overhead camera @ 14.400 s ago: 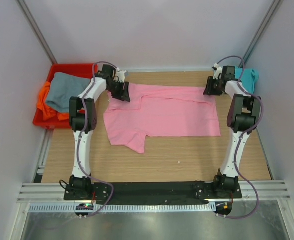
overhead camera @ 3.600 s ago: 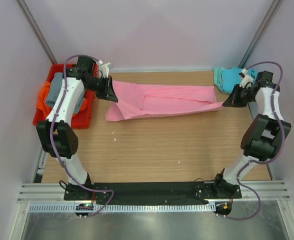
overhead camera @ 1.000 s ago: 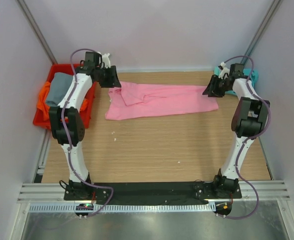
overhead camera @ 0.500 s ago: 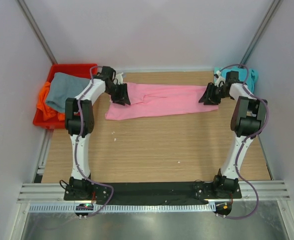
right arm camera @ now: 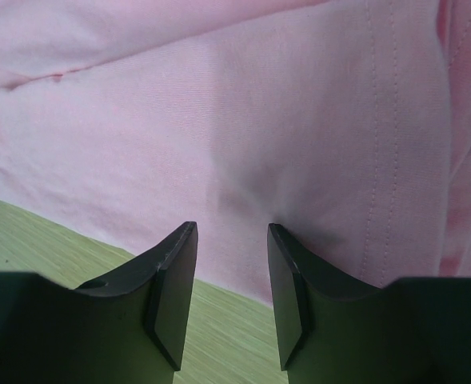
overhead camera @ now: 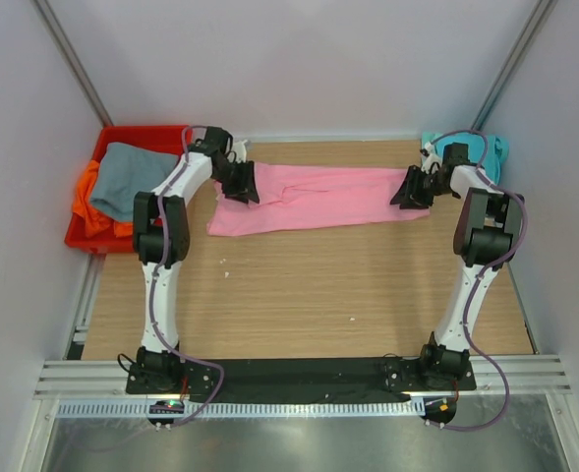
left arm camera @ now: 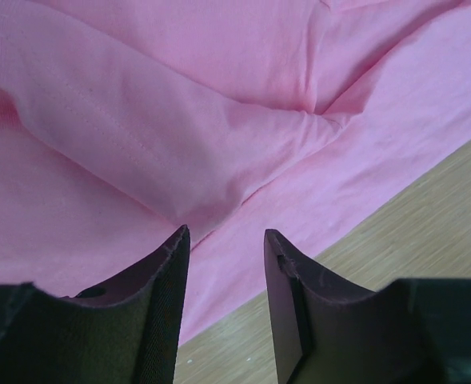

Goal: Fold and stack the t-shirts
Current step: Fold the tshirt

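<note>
A pink t-shirt (overhead camera: 318,197) lies folded into a long band across the back of the table. My left gripper (overhead camera: 240,185) hovers over its left end, open, with only creased pink cloth (left arm camera: 219,120) below the empty gap (left arm camera: 225,232). My right gripper (overhead camera: 410,189) is over the shirt's right end, also open and empty (right arm camera: 232,226), above the hemmed pink edge (right arm camera: 315,120). A teal t-shirt (overhead camera: 474,152) lies bunched at the back right corner. The grey t-shirt (overhead camera: 122,175) and orange t-shirt (overhead camera: 86,197) rest in the bin.
The red plastic bin (overhead camera: 78,241) stands off the table's back left corner. Bare wooden tabletop (overhead camera: 309,285) stretches from the pink shirt to the arm bases. White walls and slanted metal posts close in the sides and back.
Both grippers are over the shirt's two ends as before, the right one a little nearer. The pink shirt now lies folded and much narrower.
</note>
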Controlling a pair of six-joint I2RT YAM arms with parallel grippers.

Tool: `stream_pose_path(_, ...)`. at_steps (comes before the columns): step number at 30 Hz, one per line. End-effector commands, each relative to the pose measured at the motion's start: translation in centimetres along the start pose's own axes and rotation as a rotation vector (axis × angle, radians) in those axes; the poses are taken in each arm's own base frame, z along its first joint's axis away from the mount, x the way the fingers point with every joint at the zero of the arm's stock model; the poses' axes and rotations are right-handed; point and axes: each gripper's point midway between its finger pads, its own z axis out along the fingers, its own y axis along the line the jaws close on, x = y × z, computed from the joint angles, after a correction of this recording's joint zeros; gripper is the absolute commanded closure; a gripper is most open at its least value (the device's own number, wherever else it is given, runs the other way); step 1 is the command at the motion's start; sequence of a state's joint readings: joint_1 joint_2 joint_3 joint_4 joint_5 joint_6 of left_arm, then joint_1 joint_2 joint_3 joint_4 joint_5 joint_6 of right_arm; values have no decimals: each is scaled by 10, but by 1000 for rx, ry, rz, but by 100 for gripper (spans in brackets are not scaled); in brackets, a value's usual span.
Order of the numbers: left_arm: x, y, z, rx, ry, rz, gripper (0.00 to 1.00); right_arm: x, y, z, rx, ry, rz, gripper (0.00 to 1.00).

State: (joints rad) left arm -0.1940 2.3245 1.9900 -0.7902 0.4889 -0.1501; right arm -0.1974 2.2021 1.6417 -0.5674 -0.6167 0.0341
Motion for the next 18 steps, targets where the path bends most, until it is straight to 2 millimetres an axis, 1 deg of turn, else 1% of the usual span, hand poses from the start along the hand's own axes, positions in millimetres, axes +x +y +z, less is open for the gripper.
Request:
stream_pose_path(1, -2, 2, 5, -10, 8, 13, 57, -8, 8, -2, -22, -25, -36, 54)
stream_pose_path(5, -2, 3, 6, -22, 12, 16, 58, -8, 8, -2, -21, -24, -37, 54)
stream_pose_path(10, -1, 0, -3, -33, 1, 20, 57, -6, 6, 0, -20, -19, -33, 54)
stream_pose_path(18, -2, 6, 4, -46, 7, 20, 60, -4, 5, 2, -23, -9, -26, 54)
